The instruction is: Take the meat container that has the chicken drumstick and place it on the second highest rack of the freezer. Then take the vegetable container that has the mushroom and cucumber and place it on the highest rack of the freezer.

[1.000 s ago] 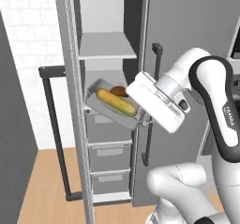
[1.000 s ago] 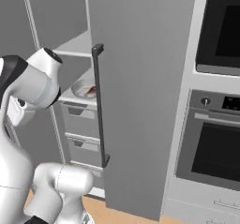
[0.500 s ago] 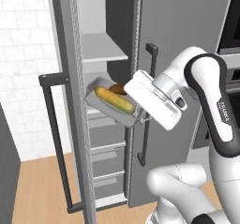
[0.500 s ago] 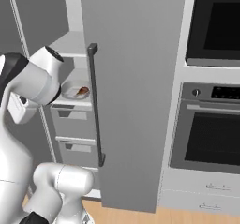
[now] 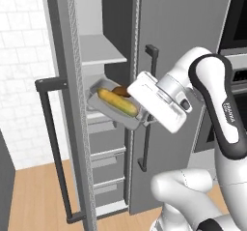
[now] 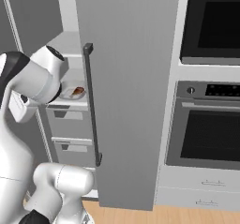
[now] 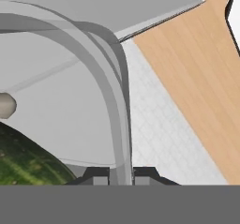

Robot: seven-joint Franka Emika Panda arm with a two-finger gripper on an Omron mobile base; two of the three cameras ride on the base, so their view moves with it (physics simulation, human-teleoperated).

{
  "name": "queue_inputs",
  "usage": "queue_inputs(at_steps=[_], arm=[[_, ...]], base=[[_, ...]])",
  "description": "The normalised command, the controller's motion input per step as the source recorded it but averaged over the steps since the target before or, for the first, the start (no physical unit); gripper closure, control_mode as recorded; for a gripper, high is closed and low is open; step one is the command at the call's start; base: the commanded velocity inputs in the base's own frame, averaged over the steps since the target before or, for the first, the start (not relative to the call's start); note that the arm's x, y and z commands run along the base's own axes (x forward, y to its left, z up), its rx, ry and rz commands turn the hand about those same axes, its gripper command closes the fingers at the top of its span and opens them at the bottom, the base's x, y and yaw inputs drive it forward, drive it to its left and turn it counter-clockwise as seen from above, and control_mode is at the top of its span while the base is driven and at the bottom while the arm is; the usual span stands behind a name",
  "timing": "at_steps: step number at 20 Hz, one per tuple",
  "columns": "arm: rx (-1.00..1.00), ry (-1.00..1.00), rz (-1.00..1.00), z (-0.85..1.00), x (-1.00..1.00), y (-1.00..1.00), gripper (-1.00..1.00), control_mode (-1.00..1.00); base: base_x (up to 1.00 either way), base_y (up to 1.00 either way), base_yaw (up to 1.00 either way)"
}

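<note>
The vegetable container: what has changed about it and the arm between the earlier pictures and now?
The views shift because the base drove. The gripper stays shut on the rim of the vegetable container, carried tilted in front of the freezer. The cucumber and the mushroom remain inside. The chicken drumstick still rests on its rack.

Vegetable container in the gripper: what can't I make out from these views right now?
- Mushroom: left base view, a brown lump partly hidden behind the gripper.
- Gripper: hand view, fingertips cut by the bottom edge; they sit on either side of the vegetable container's rim.
- Meat container: right base view, partly behind the arm; contents too small to identify.
- Upper freezer shelf: the freezer door's edge covers its left part.
</note>
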Motion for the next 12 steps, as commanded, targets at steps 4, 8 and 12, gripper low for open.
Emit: queue_inputs(at_steps=[4, 8, 12], arm=[[0.01, -0.1, -0.12, 0.17, 0.01, 0.0, 1.0, -1.0], [0.0, 0.0, -0.16, 0.11, 0.49, -0.2, 1.0, -1.0], [0.0, 0.0, -0.14, 0.16, 0.84, -0.39, 1.0, -1.0]], base=[[0.0, 0.0, 0.0], [0.0, 0.0, 0.0], [0.0, 0.0, 0.0]])
